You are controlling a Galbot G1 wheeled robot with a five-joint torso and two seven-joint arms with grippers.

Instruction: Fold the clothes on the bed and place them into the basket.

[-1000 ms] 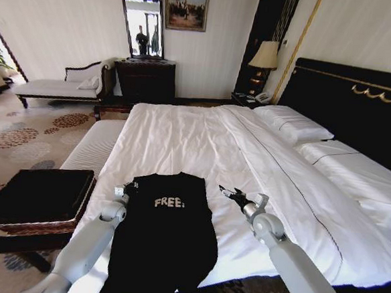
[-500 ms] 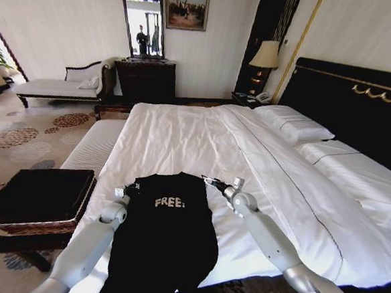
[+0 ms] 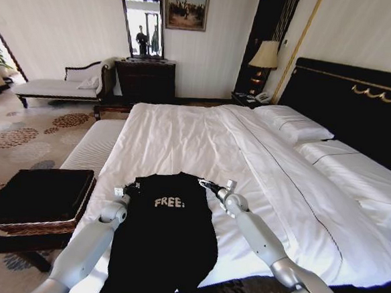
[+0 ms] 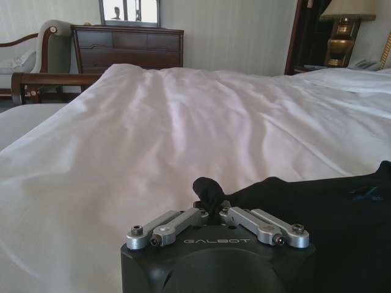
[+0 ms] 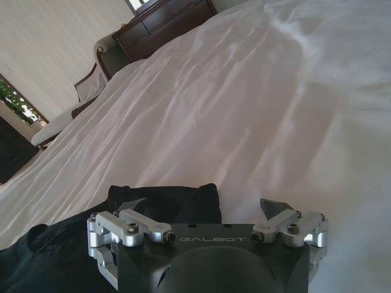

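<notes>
The left gripper [image 4: 211,210] pinches the floppy black "FREE!" T-shirt's [image 3: 166,231] shoulder corner, while the wide-open, empty right gripper [image 5: 204,210] should grab the opposite shoulder just ahead.

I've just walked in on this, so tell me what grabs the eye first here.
A black T-shirt with white FREE! lettering lies flat on the near end of the big white bed. The left gripper is shut on a pinch of the shirt's left shoulder, while the right gripper hangs open at the right shoulder. A dark-topped wicker basket waits left of the bed.
</notes>
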